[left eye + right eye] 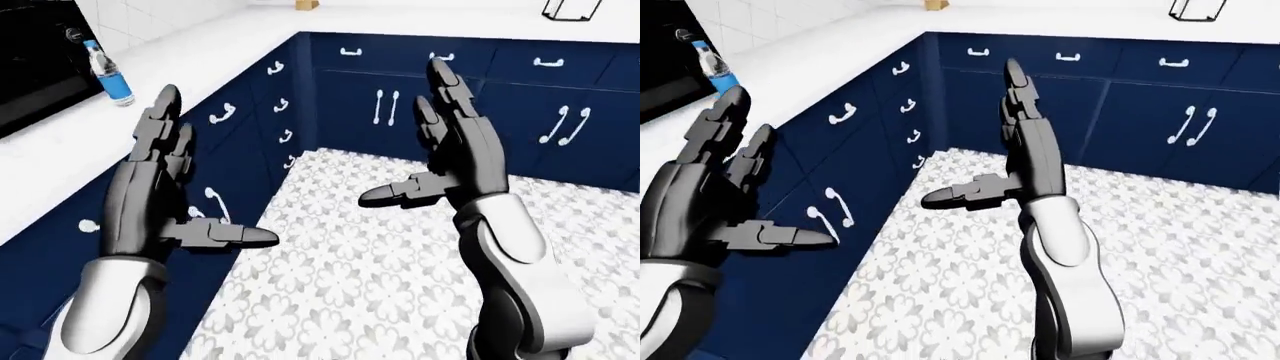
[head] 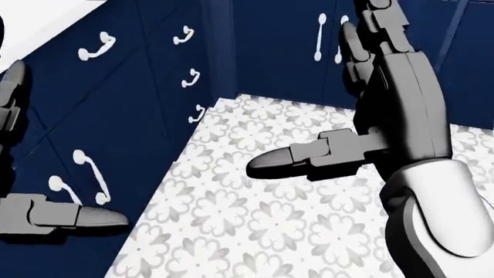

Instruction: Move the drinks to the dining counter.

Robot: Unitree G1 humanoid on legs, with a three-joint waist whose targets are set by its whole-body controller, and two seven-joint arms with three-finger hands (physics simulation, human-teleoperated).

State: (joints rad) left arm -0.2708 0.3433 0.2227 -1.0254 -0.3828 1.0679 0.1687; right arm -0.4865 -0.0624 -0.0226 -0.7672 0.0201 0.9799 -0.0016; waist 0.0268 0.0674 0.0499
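Observation:
A clear drink bottle with a blue label [image 1: 108, 71] stands upright on the white counter [image 1: 190, 56] at the upper left of the left-eye view, next to a black appliance [image 1: 30, 60]. It shows again in the right-eye view as the bottle [image 1: 712, 66]. My left hand [image 1: 205, 180] is raised below and to the right of the bottle, well apart from it, open and holding nothing. My right hand [image 1: 405, 135] is held up over the floor in the middle, fingers spread, thumb pointing left, also open and holding nothing.
Navy cabinets with white handles [image 1: 385, 105] form an inner corner under the white counter. A patterned tile floor [image 1: 380, 285] fills the lower right. A small brown object [image 1: 307, 4] and a black wire item [image 1: 570, 7] sit on the counter along the top.

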